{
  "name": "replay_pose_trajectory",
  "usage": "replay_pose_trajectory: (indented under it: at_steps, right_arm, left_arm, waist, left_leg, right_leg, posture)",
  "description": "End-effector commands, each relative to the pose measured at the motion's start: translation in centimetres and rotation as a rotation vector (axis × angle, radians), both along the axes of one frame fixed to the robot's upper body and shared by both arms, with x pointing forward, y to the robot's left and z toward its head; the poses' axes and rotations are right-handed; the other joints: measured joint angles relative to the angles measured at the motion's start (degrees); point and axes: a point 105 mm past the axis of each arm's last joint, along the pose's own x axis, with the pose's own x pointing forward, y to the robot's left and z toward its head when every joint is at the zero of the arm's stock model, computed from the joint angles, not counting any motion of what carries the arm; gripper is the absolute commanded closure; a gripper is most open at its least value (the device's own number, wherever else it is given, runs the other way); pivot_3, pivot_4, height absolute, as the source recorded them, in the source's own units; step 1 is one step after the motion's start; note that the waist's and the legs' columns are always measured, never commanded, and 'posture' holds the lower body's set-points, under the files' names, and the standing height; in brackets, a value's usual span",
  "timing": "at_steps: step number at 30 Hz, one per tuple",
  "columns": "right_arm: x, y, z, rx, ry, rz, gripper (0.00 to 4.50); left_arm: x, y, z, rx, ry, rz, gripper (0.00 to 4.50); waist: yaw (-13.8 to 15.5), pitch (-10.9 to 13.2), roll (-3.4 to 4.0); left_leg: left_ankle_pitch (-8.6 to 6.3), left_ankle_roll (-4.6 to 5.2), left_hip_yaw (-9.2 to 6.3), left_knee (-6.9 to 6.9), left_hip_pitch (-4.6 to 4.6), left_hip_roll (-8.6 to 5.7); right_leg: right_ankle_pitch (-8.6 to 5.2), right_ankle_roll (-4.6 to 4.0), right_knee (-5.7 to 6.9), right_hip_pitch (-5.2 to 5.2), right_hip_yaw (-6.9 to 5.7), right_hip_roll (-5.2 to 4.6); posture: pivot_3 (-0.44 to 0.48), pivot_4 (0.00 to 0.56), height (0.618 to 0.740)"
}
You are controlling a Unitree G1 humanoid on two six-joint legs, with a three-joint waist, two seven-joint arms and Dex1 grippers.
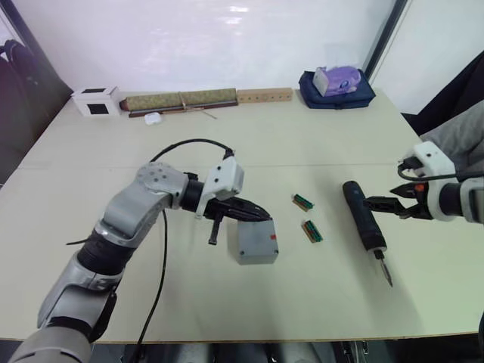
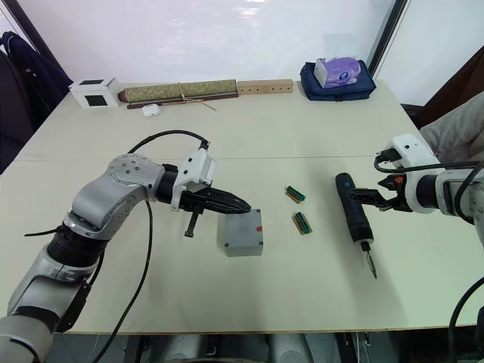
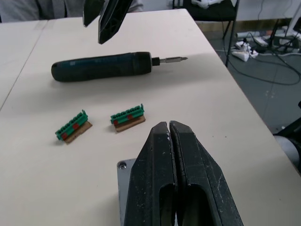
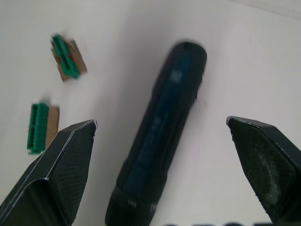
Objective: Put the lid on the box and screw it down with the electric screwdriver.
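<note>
Item: small square grey box [image 2: 242, 234] with its shallow grey lid [image 2: 240, 227] apparently already seated on top, standing near the middle of the pale worktop [image 2: 302, 151]; a small red mark showed on the lid's surface, too small to read. The left gripper [image 2: 240, 206] rested at the lid's far edge with its two black fingers pressed together, holding nothing. Item: thick dark blue-black cylindrical electric screwdriver [image 2: 354, 215], lying flat on the worktop well to the right of the box, metal bit pointing toward the near edge, not yet picked up. The right gripper [image 2: 361, 197] hovered just beside its handle with fingers spread wide, one on each side of the barrel in the right wrist view. Progress judged: lid placement done; grasping the tool and driving the corner screws remained. Items: two small green connector parts [image 2: 295, 195] between box and screwdriver. Faint marking on the barrel, illegible; no brand readable.
</note>
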Motion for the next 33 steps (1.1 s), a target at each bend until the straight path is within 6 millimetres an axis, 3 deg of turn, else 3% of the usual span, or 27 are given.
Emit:
replay_pose_trajectory:
  at_steps: [1, 6, 17, 20, 24, 26, 28, 30, 33]
  right_arm:
    - [-1.5, 0.3, -1.1, -0.019, 0.150, 0.062, 0.03]
    - [-0.3, -0.7, -2.9, -0.049, 0.226, 0.065, 0.03]
    - [0.3, 0.3, -4.9, -0.004, 0.353, 0.115, 0.03]
    - [0.4, 0.7, -5.4, -0.028, 0.365, 0.158, 0.76]
    - [0.7, 0.8, -5.5, -0.022, 0.366, 0.149, 2.29]
    - [0.7, 0.9, -5.7, -0.030, 0.370, 0.158, 2.68]
    - [0.5, 1.2, -5.9, -0.016, 0.379, 0.156, 2.72]
    - [1.8, 0.9, -5.1, 0.007, 0.309, 0.109, 2.72]
    - [5.3, -0.3, -1.1, 0.024, 0.062, 0.014, 2.72]
  left_arm:
    - [-0.4, -0.6, 0.3, -0.014, -0.037, -0.034, 4.50]
    - [-0.7, -0.7, -1.0, 0.007, -0.025, -0.020, 4.50]
    - [-0.7, -0.8, -1.1, -0.008, -0.021, 0.009, 4.50]
    - [-0.8, -0.8, -1.2, -0.017, -0.018, 0.022, 4.50]
    - [-0.8, -0.8, -1.3, -0.022, -0.018, 0.031, 4.50]
    - [-0.6, -0.8, -1.2, -0.032, -0.019, 0.047, 4.50]
    - [-0.5, -0.5, -1.2, -0.035, -0.023, 0.068, 4.50]
    - [-0.1, -0.1, -1.1, -0.042, -0.019, 0.101, 4.50]
    - [1.2, 1.6, -0.8, -0.054, -0.011, 0.196, 4.50]
  waist:
    - [0.15, 0.00, 0.00]
    - [-0.09, 0.01, 0.03]
    - [0.11, 0.02, 0.03]
    - [0.00, 0.01, 0.02]
    - [-0.07, 0.01, 0.02]
    - [-0.04, 0.01, 0.01]
    - [-0.04, 0.00, 0.01]
    - [-0.15, -0.04, -0.08]
    - [-0.88, -0.04, -0.16]
  left_leg:
    - [0.00, 0.00, 0.02, 0.00, -0.03, -0.02]
    - [0.00, 0.00, 0.11, 0.06, -0.02, -0.05]
    - [0.00, 0.00, 0.09, 0.04, -0.04, -0.02]
    - [0.00, 0.00, 0.07, 0.05, -0.03, -0.02]
    - [0.00, 0.00, 0.06, 0.04, -0.01, 0.01]
    - [0.00, 0.00, 0.05, 0.04, -0.01, 0.02]
    - [0.00, 0.00, 0.05, 0.05, -0.01, 0.01]
    - [0.00, 0.00, 0.05, 0.05, 0.01, 0.02]
    - [0.00, 0.00, 0.06, 0.07, 0.07, 0.09]
  right_leg:
    - [0.00, 0.00, -0.01, -0.01, 0.01, -0.03]
    - [0.02, 0.03, -0.12, 0.02, 0.04, -0.10]
    - [0.02, 0.03, -0.07, -0.04, 0.05, -0.06]
    - [0.02, 0.03, -0.07, -0.01, 0.04, -0.06]
    - [0.02, 0.03, -0.06, -0.02, 0.02, -0.01]
    - [0.02, 0.03, -0.05, -0.02, 0.02, 0.00]
    - [0.02, 0.03, -0.05, 0.00, 0.02, -0.02]
    - [0.02, 0.03, -0.04, 0.00, 0.02, -0.02]
    - [0.06, -0.02, -0.01, -0.01, 0.06, 0.02]
  posture:
    - [0.000, 0.150, 0.740]
    - [0.000, 0.150, 0.740]
    - [0.000, 0.150, 0.740]
    - [0.000, 0.150, 0.740]
    - [0.000, 0.150, 0.740]
    - [0.000, 0.150, 0.740]
    - [0.000, 0.150, 0.740]
    - [0.000, 0.150, 0.740]
    - [0.000, 0.150, 0.740]
